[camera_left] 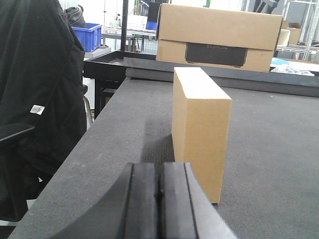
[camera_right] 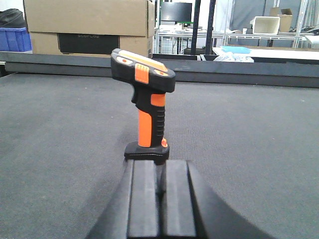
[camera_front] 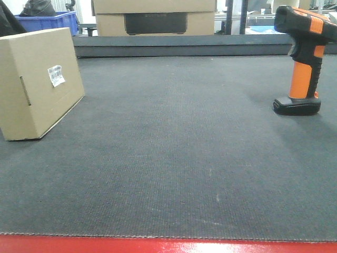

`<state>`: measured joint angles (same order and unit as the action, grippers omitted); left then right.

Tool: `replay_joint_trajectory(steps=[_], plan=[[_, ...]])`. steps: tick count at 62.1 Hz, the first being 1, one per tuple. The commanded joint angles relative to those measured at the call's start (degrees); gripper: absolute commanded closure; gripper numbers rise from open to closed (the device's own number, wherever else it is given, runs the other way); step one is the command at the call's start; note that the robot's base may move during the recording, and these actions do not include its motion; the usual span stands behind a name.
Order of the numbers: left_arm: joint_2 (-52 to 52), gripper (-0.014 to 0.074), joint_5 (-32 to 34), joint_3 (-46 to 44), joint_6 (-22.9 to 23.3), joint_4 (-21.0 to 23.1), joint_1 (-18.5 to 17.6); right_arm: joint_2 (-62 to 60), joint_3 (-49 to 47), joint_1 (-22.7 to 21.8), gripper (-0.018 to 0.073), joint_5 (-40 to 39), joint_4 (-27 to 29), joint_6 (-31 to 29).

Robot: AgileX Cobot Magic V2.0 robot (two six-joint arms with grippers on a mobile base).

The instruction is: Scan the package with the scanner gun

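The package (camera_front: 39, 81), a small tan cardboard box with a white barcode label (camera_front: 56, 75) and a narrow slot, stands at the left of the dark mat. The scanner gun (camera_front: 304, 58), with an orange handle and black head, stands upright on its flat base at the far right. In the left wrist view my left gripper (camera_left: 160, 169) is shut and empty, with the package (camera_left: 202, 119) just ahead and slightly right. The right wrist view has my right gripper (camera_right: 160, 167) shut and empty, right behind the scanner gun (camera_right: 147, 104). Neither gripper appears in the front view.
Larger tan boxes with a dark panel (camera_front: 152, 16) sit behind a raised dark ledge (camera_front: 179, 46) at the back. A blue crate (camera_front: 50, 21) is at back left. A black jacket on a chair (camera_left: 35, 99) hangs off the table's left edge. A red strip (camera_front: 168, 246) marks the front edge.
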<state>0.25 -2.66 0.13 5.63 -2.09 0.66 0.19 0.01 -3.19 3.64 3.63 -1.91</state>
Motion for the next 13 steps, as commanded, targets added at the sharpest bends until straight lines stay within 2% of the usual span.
replay_joint_trajectory(steps=[1, 13], plan=[[-0.25, 0.0707, 0.56, -0.13, -0.12, 0.14, 0.18, -0.19, -0.01, -0.32, 0.0721, -1.15, 0.07, -0.21], [-0.25, 0.0707, 0.56, -0.13, -0.12, 0.14, 0.18, -0.19, -0.01, -0.32, 0.0721, -1.15, 0.07, -0.21]])
